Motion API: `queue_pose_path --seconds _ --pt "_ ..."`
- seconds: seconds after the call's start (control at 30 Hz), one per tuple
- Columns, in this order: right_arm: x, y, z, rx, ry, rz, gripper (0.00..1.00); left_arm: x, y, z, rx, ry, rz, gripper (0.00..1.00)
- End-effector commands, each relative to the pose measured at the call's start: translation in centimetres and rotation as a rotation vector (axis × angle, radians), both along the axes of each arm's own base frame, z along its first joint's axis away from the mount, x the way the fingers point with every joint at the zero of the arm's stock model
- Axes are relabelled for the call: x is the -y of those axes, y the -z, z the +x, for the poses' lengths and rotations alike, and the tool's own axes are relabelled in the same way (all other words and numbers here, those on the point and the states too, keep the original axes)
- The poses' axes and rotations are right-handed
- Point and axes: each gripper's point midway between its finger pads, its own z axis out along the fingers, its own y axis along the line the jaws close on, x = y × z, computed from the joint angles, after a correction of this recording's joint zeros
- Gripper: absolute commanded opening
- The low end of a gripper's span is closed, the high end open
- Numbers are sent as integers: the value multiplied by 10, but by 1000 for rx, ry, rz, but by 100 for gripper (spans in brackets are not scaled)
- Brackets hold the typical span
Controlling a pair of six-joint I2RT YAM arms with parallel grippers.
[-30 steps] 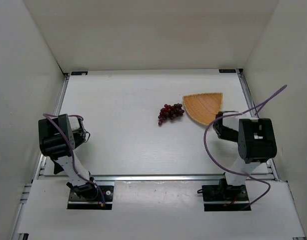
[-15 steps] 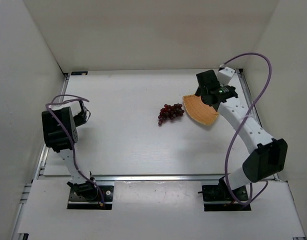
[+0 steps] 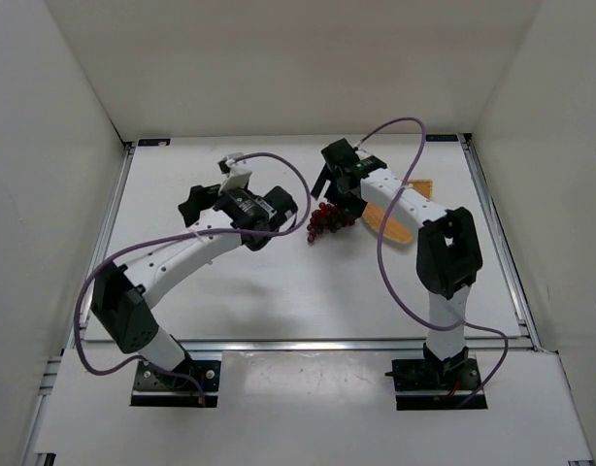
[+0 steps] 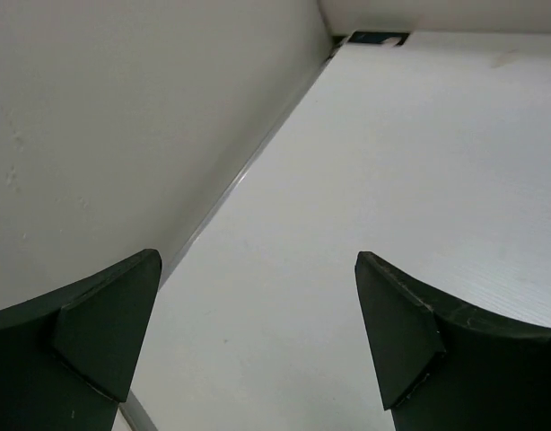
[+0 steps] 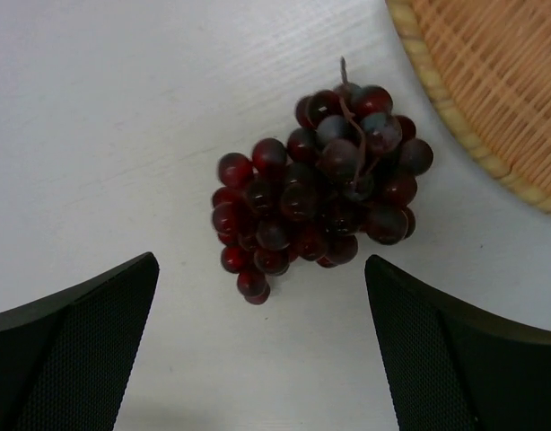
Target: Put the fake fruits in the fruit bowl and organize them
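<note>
My right pincer (image 5: pixel 260 259) hangs spread wide above the grapes (image 5: pixel 320 180), pinching nothing. The bunch lies on the table (image 5: pixel 96 108), outside the fruit bowl (image 5: pixel 500 81), just beside its lighter rim but not touching it. The stretch of woven bowl I can see is bare; my arm hides much of it from above. My left pincer (image 4: pixel 258 254) is spread too, high over the table.

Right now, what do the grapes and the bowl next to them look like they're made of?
The grapes look like plastic, dark red and glossy: each berry carries a small sharp highlight, and the stem looks thin and wiry. The bowl looks like woven wicker or cane, matte orange-tan: ribbed strands and a paler braided rim show.
</note>
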Motion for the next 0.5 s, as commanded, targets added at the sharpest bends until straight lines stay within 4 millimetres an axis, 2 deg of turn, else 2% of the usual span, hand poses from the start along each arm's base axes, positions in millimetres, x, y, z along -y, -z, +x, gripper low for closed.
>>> queue_pose_path --seconds 0.0,0.07,0.1,0.13,0.2,0.27,0.3,0.37,0.47 --pt "4 -5 -6 -77 134 42 100 8 -58 -19 -31 95 123 100" --pt "10 9 -14 -123 184 27 100 32 -61 -16 -159 221 62 100" --pt "11 14 -16 -135 195 25 100 37 -74 -18 -166 327 -18 100" --pt "12 23 -18 -154 206 15 100 57 -63 -17 -267 513 -72 100" --pt "10 40 -18 -183 203 4 100 72 -81 -15 -219 608 -118 100" --pt "4 43 -12 -188 199 12 100 68 -83 -17 -277 594 -14 100" --pt "2 54 -10 -204 211 6 100 67 -80 -18 -298 598 13 100" --pt "4 61 -3 -212 233 8 100 67 -71 -21 -335 609 62 100" --pt "10 80 1 -255 259 -5 100 80 -80 -32 -297 661 61 100"
